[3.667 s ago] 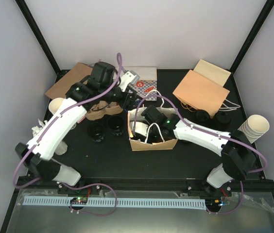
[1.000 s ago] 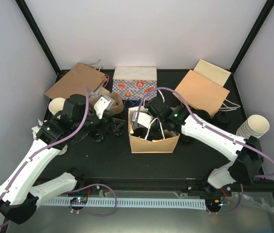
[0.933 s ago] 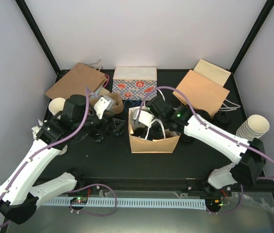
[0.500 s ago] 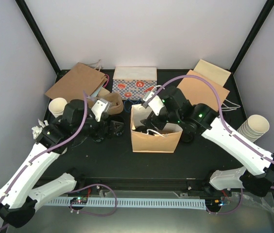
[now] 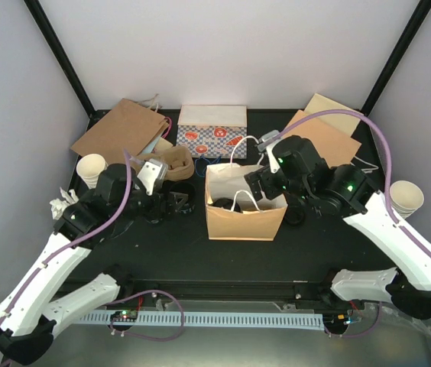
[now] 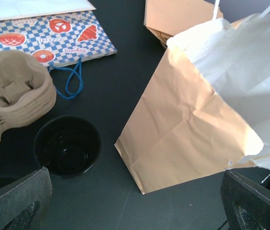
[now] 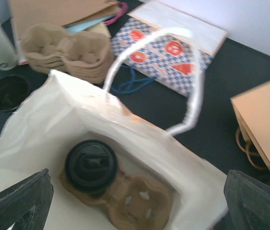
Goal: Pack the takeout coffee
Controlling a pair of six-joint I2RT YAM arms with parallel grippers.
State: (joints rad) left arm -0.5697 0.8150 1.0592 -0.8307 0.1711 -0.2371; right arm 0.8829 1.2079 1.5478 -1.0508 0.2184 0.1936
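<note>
In the top view, the brown kraft paper bag (image 5: 244, 218) stands open in the middle of the frame, and small round black cups (image 5: 182, 189) sit on the matte black table (image 5: 162, 256) just left of it, under the left gripper (image 5: 171, 201). The right gripper (image 5: 264, 186) is above the bag's upper right corner. In the left wrist view, the fingers (image 6: 15, 203) are spread wide in the lower corners, with one glossy black cup at lower left between the creased bag and the rough pulp carriers (image 6: 10, 103). In the right wrist view, the fingers (image 7: 15, 203) are also spread wide, and the takeout coffee (image 7: 91, 165), short and round with a shiny black lid, sits in a pulp tray (image 7: 137, 201) on the bag's white bottom, at lower left.
</note>
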